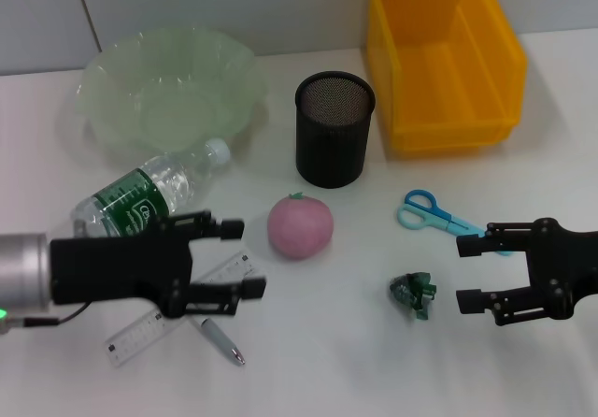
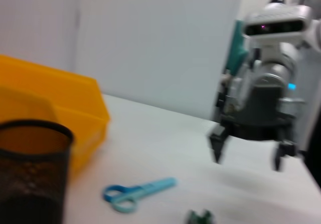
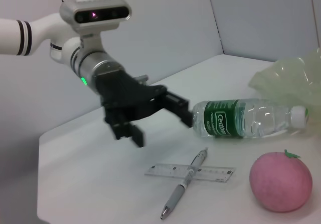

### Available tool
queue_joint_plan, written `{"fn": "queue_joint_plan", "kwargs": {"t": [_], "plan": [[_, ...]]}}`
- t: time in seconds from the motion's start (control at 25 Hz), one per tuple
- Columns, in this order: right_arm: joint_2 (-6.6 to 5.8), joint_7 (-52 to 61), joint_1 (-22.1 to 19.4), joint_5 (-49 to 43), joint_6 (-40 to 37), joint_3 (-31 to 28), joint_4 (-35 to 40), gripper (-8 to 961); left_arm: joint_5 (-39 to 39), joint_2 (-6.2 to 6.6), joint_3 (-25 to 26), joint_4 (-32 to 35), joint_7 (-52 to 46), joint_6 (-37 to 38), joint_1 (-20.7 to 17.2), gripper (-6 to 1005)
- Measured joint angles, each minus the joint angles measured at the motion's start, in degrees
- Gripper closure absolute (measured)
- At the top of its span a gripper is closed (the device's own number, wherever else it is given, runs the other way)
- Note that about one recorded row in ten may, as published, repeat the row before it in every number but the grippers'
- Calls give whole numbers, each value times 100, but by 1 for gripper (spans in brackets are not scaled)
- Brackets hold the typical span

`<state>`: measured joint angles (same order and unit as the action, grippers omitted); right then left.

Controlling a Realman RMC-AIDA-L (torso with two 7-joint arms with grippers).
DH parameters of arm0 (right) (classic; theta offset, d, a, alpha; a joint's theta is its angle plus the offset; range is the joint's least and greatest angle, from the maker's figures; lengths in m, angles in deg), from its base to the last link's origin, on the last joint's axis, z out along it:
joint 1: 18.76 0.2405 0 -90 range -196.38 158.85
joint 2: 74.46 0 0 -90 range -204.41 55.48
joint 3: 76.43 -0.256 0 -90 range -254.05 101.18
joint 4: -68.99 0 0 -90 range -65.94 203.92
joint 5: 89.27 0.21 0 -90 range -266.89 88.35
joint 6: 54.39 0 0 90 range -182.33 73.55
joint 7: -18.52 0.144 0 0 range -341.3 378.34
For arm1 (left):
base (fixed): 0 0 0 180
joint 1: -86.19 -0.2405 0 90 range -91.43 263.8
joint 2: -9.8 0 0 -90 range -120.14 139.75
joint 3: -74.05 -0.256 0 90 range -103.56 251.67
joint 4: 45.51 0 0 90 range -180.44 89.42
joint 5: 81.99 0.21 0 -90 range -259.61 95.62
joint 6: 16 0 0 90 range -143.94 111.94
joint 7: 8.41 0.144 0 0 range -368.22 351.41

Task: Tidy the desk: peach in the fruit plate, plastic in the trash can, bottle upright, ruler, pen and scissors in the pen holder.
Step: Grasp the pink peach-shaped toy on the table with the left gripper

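Observation:
The pink peach (image 1: 300, 226) sits mid-table. A clear bottle (image 1: 149, 193) with a green label lies on its side before the pale green fruit plate (image 1: 163, 90). My left gripper (image 1: 245, 256) hovers open above the clear ruler (image 1: 177, 314) and the pen (image 1: 220, 339), which lies across the ruler (image 3: 190, 172). My right gripper (image 1: 464, 273) stands open, just right of the crumpled green plastic (image 1: 413, 294) and beside the blue scissors (image 1: 430, 213). The black mesh pen holder (image 1: 334, 127) stands behind the peach, and the yellow trash can (image 1: 439, 52) is at the back right.
The pen holder, the trash can and the fruit plate line the back of the white table. The bottle's cap end lies against the plate's rim. Bare tabletop shows between the peach and the plastic.

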<state>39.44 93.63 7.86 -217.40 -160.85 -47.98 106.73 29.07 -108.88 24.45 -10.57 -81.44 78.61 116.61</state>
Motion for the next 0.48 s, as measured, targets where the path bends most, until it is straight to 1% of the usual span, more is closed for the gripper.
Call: {"fn": "queue_joint_plan", "kwargs": {"t": [0.12,0.2,0.24,0.36,0.4,0.44,0.48], "plan": [[-4,5,-1,-7,54,3,-15,158,-308,-36,-222,-161,114,-504,146,157],[-3,23,0,-34,105,4,-18,159,-618,-39,-499,-379,241,-918,297,157],[1,43,6,-62,134,10,-21,160,-847,-40,-734,-503,316,-1201,417,157],[2,71,21,-66,144,12,-23,162,-943,-41,-848,-544,330,-1344,465,157],[2,89,28,-66,146,12,-23,163,-1216,-41,-1276,-627,318,-1802,604,157],[-2,117,41,-68,146,12,-27,163,-1596,-46,-1956,-661,158,-2535,734,157],[-2,117,41,-68,146,12,-27,164,-1653,-46,-2060,-659,129,-2647,747,157]]}}
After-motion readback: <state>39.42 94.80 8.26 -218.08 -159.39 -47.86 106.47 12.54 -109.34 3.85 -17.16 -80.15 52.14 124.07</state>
